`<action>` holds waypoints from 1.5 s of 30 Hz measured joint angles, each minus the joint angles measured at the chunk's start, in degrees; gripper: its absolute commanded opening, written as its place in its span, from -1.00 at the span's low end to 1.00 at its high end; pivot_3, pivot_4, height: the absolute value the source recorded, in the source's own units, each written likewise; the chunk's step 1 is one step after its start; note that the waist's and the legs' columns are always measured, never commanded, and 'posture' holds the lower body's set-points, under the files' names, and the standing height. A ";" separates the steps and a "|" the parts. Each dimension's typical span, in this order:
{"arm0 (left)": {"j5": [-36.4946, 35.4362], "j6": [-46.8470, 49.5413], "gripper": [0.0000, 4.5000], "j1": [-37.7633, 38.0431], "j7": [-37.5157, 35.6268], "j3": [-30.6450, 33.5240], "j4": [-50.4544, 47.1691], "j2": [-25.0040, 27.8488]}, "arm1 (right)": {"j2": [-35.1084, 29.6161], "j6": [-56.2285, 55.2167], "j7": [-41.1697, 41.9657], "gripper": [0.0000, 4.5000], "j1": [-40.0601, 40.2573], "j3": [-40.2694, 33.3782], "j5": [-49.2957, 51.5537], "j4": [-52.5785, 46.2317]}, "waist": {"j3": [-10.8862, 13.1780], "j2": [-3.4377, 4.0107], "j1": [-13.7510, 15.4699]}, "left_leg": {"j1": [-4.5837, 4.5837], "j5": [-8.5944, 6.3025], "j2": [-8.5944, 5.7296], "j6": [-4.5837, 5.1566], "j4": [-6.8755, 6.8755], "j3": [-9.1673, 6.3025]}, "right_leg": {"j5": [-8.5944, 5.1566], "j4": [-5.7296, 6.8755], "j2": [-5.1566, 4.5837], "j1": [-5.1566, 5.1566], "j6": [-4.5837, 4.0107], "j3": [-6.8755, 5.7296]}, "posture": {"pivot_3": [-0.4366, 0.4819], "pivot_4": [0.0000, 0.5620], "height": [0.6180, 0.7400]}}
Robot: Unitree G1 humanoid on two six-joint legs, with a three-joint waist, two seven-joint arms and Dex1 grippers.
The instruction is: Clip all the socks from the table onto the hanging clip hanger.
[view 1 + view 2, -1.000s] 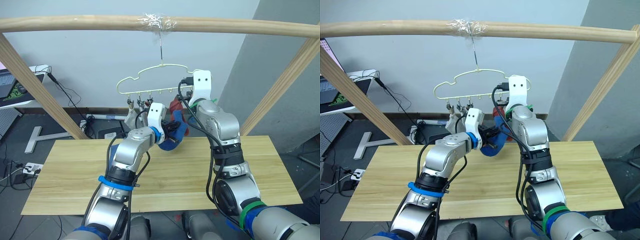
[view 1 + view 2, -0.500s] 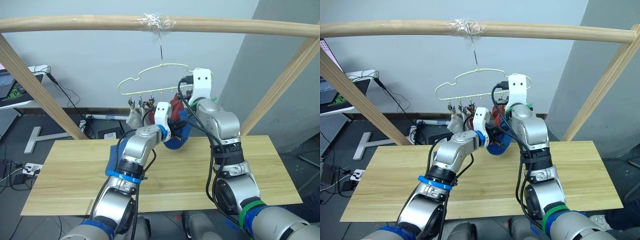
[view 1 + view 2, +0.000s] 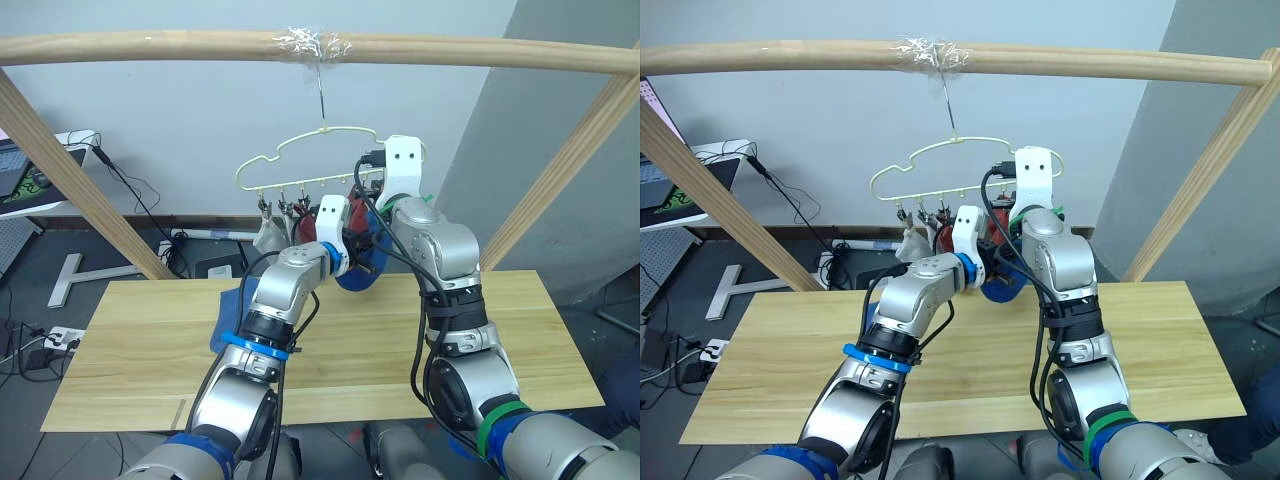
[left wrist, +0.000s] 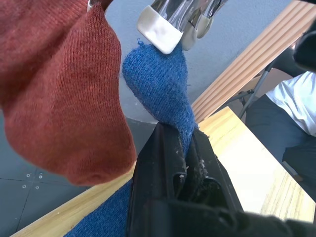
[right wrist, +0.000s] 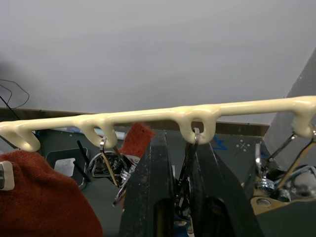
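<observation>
The cream clip hanger hangs from the pole above the table. My right gripper is shut on one of its metal clips. My left gripper is shut on a blue sock and holds it up so its tip sits just under a metal clip. A rust-red sock hangs right beside it. A light grey sock is clipped further left on the hanger. Another blue sock lies on the table, partly hidden behind my left arm.
The round wooden pole frame spans the scene, with slanted legs at both table ends. Cables and a power strip lie on the floor to the left. A person in a white top is beyond the table's edge.
My left gripper has moved slightly right with the blue sock, close to the hanger's clips. The right gripper has stayed at the hanger.
</observation>
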 measured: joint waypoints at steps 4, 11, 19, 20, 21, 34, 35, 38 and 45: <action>-0.01 0.06 -0.97 0.00 0.00 0.14 -0.12 0.13 | 0.08 0.00 0.01 -0.98 0.01 0.01 0.00 0.00 | 0.00 0.00 0.00 | 0.00 0.00 0.00 0.00 0.00 0.00 | 0.00 0.00 0.00 0.00 0.00 0.00 | -0.26 -0.56 1.00; -0.83 0.15 -0.97 -0.01 0.28 0.73 -0.19 -0.02 | 0.14 0.00 0.02 -0.98 0.07 0.02 0.00 -0.01 | 0.00 0.00 0.00 | 0.00 0.00 0.00 0.00 0.00 0.00 | 0.00 0.00 0.00 0.00 0.00 0.00 | -0.26 -0.56 1.00; -1.16 0.13 -0.97 -1.55 0.83 1.58 -0.17 -0.64 | 0.16 0.03 0.03 -0.98 0.08 0.03 -0.01 -0.22 | 0.00 0.00 0.00 | 0.00 0.00 0.00 0.00 0.00 0.00 | 0.00 -0.01 0.00 0.00 0.00 0.00 | -0.26 -0.56 1.00; -1.24 0.13 -0.97 -1.57 0.84 1.83 -0.16 -0.69 | 0.17 0.03 0.03 -0.98 0.08 0.02 -0.01 -0.23 | 0.00 0.00 0.00 | 0.00 0.00 0.00 0.00 0.00 0.00 | 0.00 -0.01 0.00 0.00 0.00 0.00 | -0.26 -0.56 1.00; -1.33 0.13 -0.99 -1.57 0.85 1.96 -0.16 -0.70 | 0.16 0.05 0.07 -0.82 0.08 0.02 0.00 -0.23 | 0.00 0.00 -0.01 | 0.00 0.00 0.00 0.00 0.00 0.00 | 0.00 0.00 0.00 0.00 0.00 0.00 | -0.26 -0.56 1.00; -2.53 1.10 -0.42 -1.57 0.71 2.27 -0.16 -0.65 | 0.17 0.75 0.16 0.33 0.12 0.05 -0.03 -0.24 | 0.00 0.00 -0.01 | 0.00 0.00 0.00 0.00 0.00 0.00 | 0.00 0.00 0.00 0.00 0.00 0.00 | -0.26 -0.55 1.00; -2.64 1.26 -0.36 -1.57 0.68 2.27 -0.16 -0.64 | 0.17 0.75 0.16 0.33 0.13 0.05 -0.03 -0.24 | 0.00 0.00 -0.01 | 0.00 0.00 0.00 0.00 0.00 0.00 | 0.00 0.00 0.00 0.00 0.00 0.00 | -0.26 -0.55 1.00; -2.88 1.41 0.08 -1.56 0.63 2.25 -0.23 -0.54 | 0.17 0.75 0.17 0.33 0.14 0.05 -0.03 -0.24 | 0.00 0.00 -0.01 | 0.00 0.00 0.00 0.00 0.00 0.00 | 0.00 0.00 0.00 0.00 0.00 0.00 | -0.26 -0.55 1.00; -3.54 4.72 0.35 1.09 -0.37 1.49 -6.66 1.15 | 0.11 2.02 0.45 0.33 0.68 0.06 0.09 -1.69 | 0.00 0.00 -0.11 | 0.00 0.00 0.01 -0.01 -0.01 -0.01 | 0.00 0.00 0.00 0.00 0.00 0.00 | -0.26 -0.53 1.00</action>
